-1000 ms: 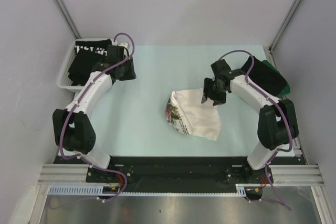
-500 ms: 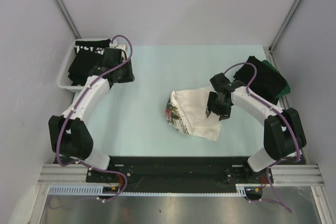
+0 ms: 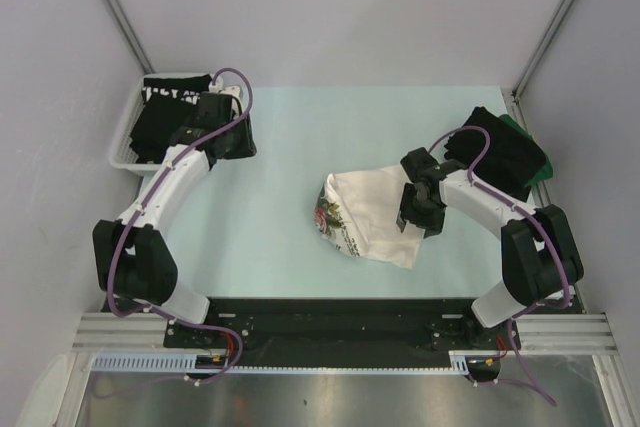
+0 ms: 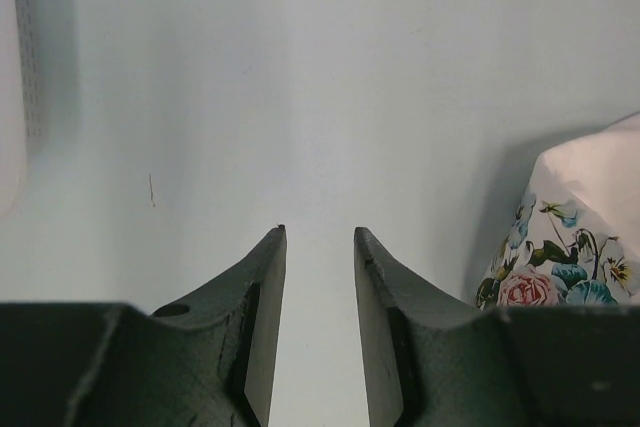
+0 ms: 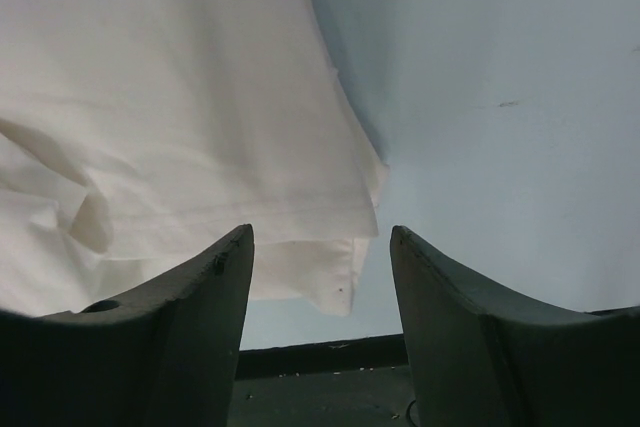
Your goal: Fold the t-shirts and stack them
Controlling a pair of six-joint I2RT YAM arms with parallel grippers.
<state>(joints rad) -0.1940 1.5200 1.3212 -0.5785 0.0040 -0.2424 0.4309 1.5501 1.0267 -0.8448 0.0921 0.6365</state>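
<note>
My right gripper (image 5: 320, 239) is released: its two jaws stand well apart and nothing is between them. Compared with a second ago, it has travelled from the far right side of the white t-shirt (image 3: 365, 209) toward me. It now hangs over the near right corner of this shirt. In the right wrist view, the hemmed corner of the cloth (image 5: 345, 282) lies just below the gap of the jaws, flat on the table (image 3: 290, 167), in two or three layers. I judge this means I am choosing this corner as the next place to grasp, so that I can spread or fold the shirt. The fold itself is not yet begun, because the shirt is crumpled, with the floral print turned to its left edge.

My left gripper (image 4: 317, 239) is also released, with only a narrow gap and nothing in it. It has shifted a little in the last second and now hovers over bare table beside the white basket (image 3: 121, 143). A black t-shirt with white lettering (image 3: 165, 112) waits in that basket. From the left wrist the floral edge of the white shirt shows far to the right.

At the far right a black t-shirt (image 3: 505, 152) lies on a dark green one (image 3: 543, 167). I take these for the stack.
</note>
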